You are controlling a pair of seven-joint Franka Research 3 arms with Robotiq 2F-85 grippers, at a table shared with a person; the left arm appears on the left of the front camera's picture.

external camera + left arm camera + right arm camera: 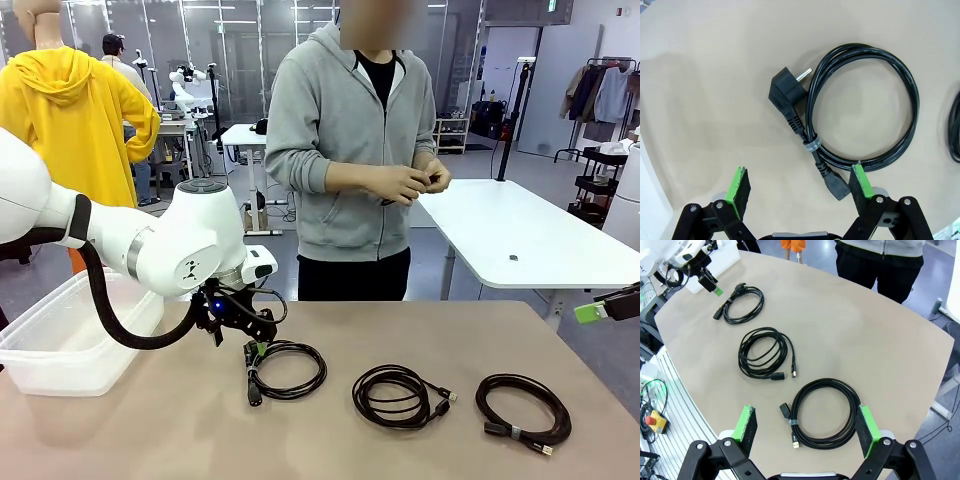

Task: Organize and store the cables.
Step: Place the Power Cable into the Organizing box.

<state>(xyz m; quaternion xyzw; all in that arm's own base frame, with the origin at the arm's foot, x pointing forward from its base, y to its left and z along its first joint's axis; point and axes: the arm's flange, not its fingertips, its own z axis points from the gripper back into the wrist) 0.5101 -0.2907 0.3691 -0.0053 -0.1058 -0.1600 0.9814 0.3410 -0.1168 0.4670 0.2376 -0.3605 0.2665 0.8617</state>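
Three coiled black cables lie in a row on the tan table (180, 430). The left cable (322, 370) is a power cord (910, 100) with a plug and a small tie. My left gripper (252, 352) hangs open just above its left end; in the left wrist view the gripper (799, 172) straddles the tied part, one end plug close to a green pad (860, 182). The middle cable (362, 398) and right cable (560, 415) lie untouched. My right gripper (806, 410) is open, high above the right cable (822, 383); it shows at the table's right edge (600, 311).
A clear plastic bin (60, 310) stands at the table's left, behind my left arm. A person stands at the far side, both hands (415, 183) together at the waist on something small. The right wrist view also takes in the middle cable (746, 352) and left cable (760, 302).
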